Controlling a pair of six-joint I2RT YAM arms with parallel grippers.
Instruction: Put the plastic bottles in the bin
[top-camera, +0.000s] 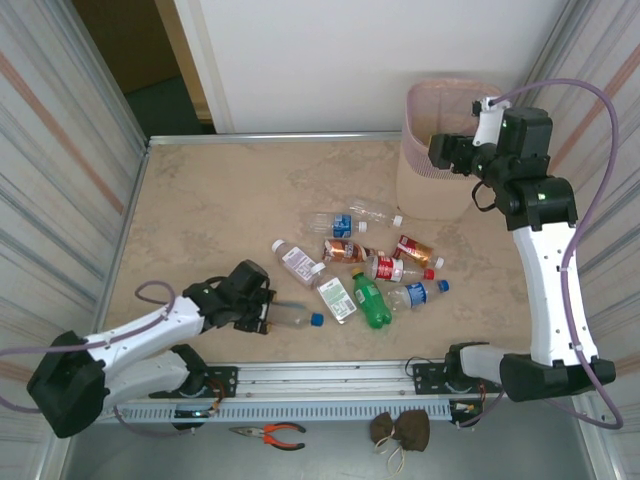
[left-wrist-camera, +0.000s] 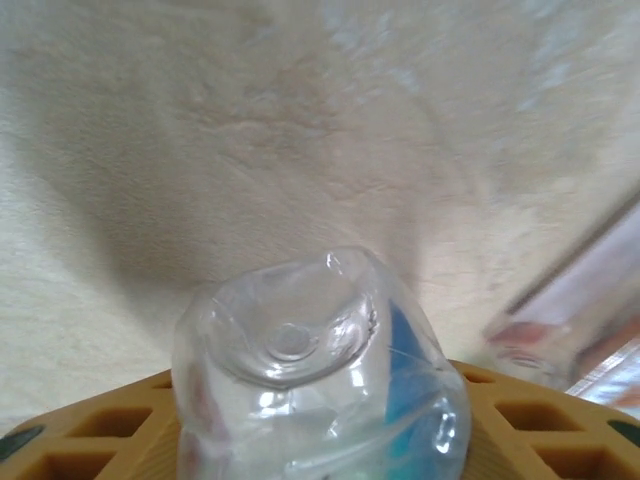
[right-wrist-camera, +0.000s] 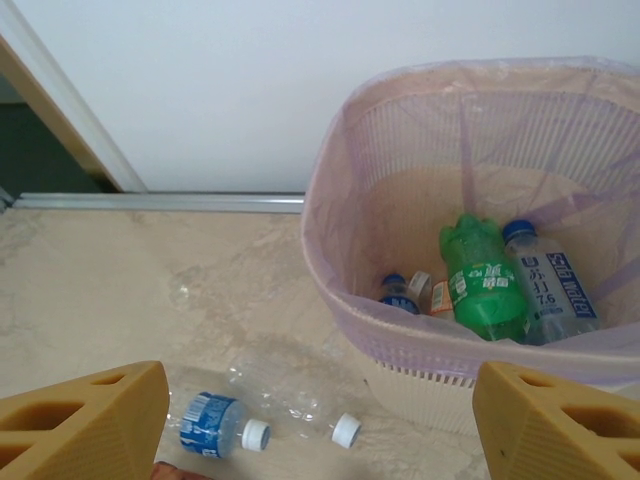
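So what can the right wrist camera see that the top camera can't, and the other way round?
Right wrist camera: down inside the bin, a green bottle and a blue-labelled bottle lying at the bottom. Top camera: the left gripper pinching a clear bottle, the heap of bottles mid-table, and pliers near the arm bases. Both: the bin itself and the two white-capped bottles lying beside it.

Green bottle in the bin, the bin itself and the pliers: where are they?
green bottle (right-wrist-camera: 483, 285), right wrist view, on its label.
bin (right-wrist-camera: 400, 150), right wrist view, on its inner lattice wall.
pliers (top-camera: 264, 432), top view, where the handles meet.
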